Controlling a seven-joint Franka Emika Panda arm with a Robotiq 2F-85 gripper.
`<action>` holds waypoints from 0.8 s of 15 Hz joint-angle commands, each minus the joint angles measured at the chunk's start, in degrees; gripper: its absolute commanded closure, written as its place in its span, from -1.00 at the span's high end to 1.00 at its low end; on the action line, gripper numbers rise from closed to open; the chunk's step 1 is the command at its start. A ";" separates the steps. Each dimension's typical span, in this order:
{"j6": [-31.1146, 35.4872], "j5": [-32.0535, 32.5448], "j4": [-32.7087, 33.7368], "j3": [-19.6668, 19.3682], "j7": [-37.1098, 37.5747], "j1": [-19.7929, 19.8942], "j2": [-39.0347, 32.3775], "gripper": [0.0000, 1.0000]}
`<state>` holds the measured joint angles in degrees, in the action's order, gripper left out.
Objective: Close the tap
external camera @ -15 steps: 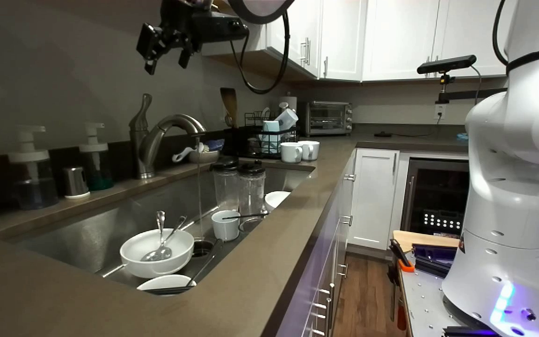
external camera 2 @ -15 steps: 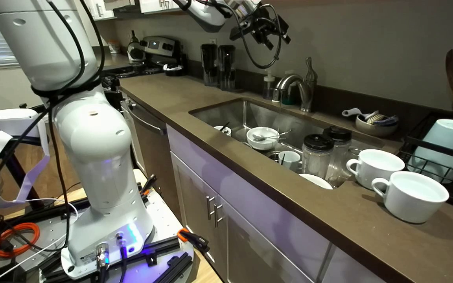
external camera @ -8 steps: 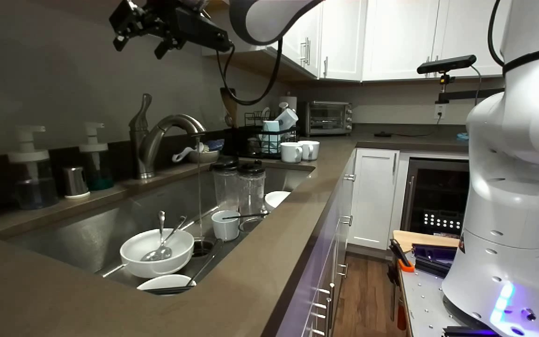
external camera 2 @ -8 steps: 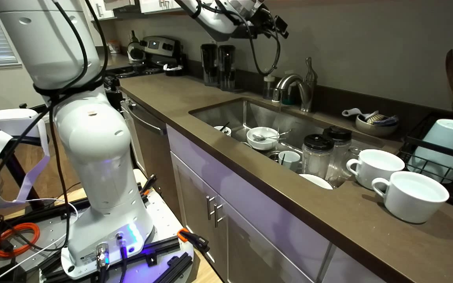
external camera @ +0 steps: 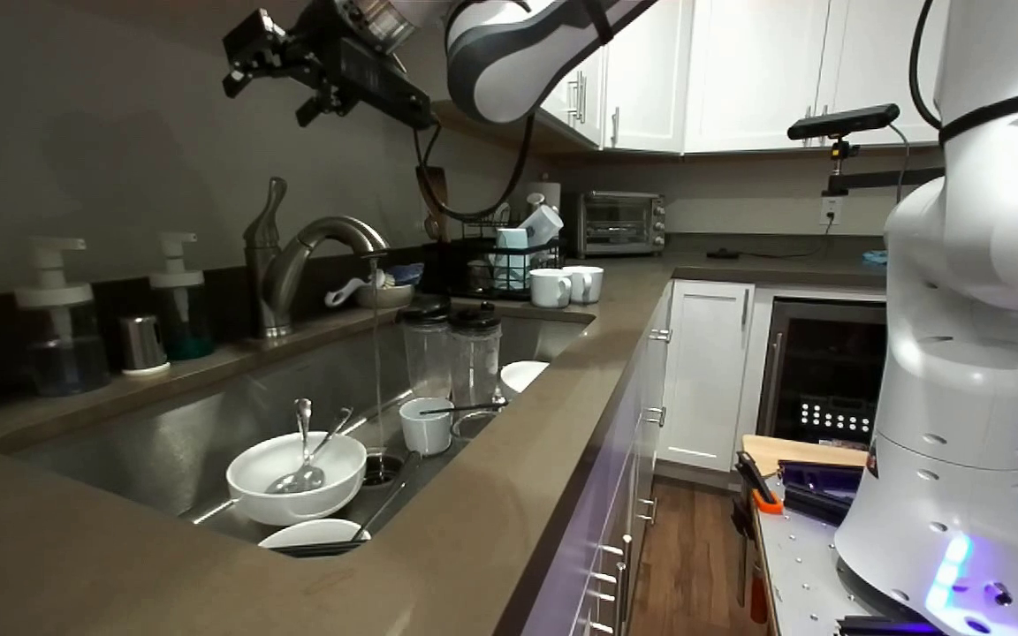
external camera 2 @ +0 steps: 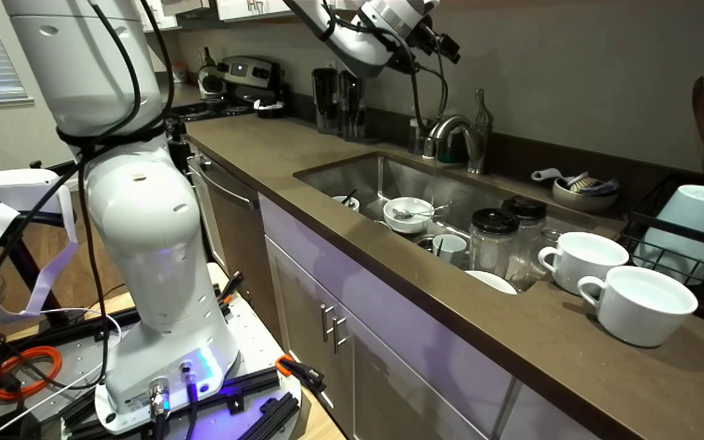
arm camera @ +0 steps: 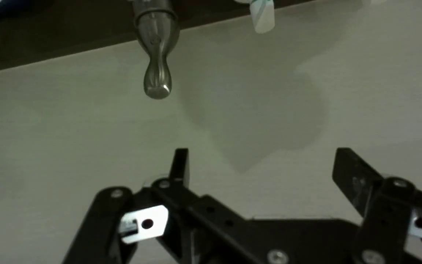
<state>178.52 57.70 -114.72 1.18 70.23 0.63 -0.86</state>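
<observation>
The tap is brushed silver-grey metal with an arched spout (external camera: 332, 231) and an upright lever handle (external camera: 272, 212). Thin water (external camera: 376, 353) runs from the spout into the sink. The tap (external camera 2: 475, 143) also shows in an exterior view, and its lever (arm camera: 158, 55) hangs from the top of the wrist view, left of centre. My gripper (external camera: 270, 99) is in the air above the tap, near the wall, apart from the lever. In the wrist view my gripper (arm camera: 264, 161) is open, with only wall between its fingers. In an exterior view its fingers (external camera 2: 448, 49) are partly hidden.
Soap dispensers (external camera: 178, 300) stand beside the tap. The sink (external camera: 164, 442) holds a white bowl (external camera: 297, 481), a cup (external camera: 427, 427) and black-lidded jars (external camera: 474, 358). Two white cups (external camera 2: 639, 305) stand near the dish rack (external camera 2: 657, 250). Wall cabinets (external camera: 641, 71) hang behind the arm.
My gripper has moved toward the wall and tilted, with its fingers now slightly higher. The wrist and forearm have come further into view. The tap and the running water look the same.
</observation>
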 commanded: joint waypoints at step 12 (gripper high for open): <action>0.55 -4.66 7.44 0.02 -4.25 0.69 -7.32 -0.73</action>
<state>180.29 53.27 -108.88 1.01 68.95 0.63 -7.99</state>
